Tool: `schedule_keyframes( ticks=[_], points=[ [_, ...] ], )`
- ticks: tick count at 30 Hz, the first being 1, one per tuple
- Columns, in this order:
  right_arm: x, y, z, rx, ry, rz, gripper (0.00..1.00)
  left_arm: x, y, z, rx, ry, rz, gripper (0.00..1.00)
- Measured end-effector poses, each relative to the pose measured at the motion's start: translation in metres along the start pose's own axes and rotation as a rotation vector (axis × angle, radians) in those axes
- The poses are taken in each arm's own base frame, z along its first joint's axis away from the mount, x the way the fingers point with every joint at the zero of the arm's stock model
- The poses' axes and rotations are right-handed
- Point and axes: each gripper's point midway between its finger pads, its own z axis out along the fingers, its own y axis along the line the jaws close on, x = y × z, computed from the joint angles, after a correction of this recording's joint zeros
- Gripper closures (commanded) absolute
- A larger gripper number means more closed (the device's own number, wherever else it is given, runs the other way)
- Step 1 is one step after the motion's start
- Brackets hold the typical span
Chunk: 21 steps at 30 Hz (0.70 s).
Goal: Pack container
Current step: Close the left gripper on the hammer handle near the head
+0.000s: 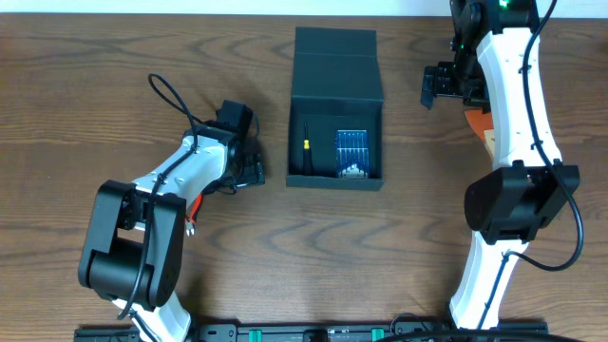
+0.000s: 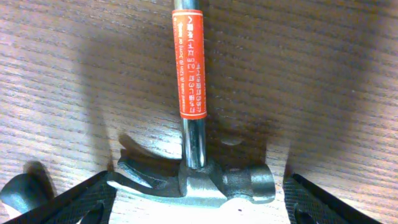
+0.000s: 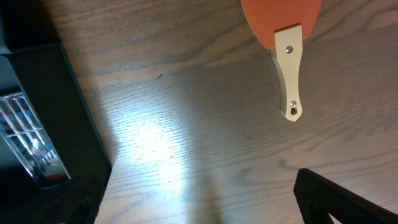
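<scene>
Hammer: nearest your left wrist camera, the steel claw hammer [image 2: 199, 183] lies flat on the brown wood-grain table [image 2: 323, 74]. Its head is low in the frame, and its chrome shaft, wrapped in an orange printed label, runs away toward the top.
Left gripper: your left gripper [image 2: 199, 208] stands spread wide, with one dark finger [image 2: 81, 199] on each side of the hammer head. It pinches nothing. The forked end of the head comes close to the left finger, and you cannot tell whether they touch.
Left arm, from overhead: it reaches in from the lower left. Its gripper is just beside the container's near left corner, with bare table between them.
Container: your dark blue-green, nearly black square cardboard container [image 1: 332, 179] sits mid-table between the two arms. It is open on top, with its hinged flap lid laid back toward the far edge.
Inside the container: a small blue case of screwdriver bits [image 1: 351, 152] lies in the right half. A slim black tool with a yellow band [image 1: 307, 150] lies along the left wall.
Right gripper: your right gripper [image 1: 434, 85] is right of the lid and apart from it. Its jaws are spread fully and grip nothing.
Orange tool: a flat orange blade on a cream handle with two screws [image 3: 289, 74] lies on the table to the right, partly under your right arm in the overhead view.
</scene>
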Motion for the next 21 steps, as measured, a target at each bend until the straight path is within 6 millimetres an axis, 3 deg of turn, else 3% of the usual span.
schedule_keyframes(
  ticks=[21],
  points=[
    [0.0, 0.0, 0.0, 0.0, 0.0, 0.0, 0.01, -0.0063, -0.0029, 0.0038, -0.013, 0.017, -0.014, 0.15]
  ],
)
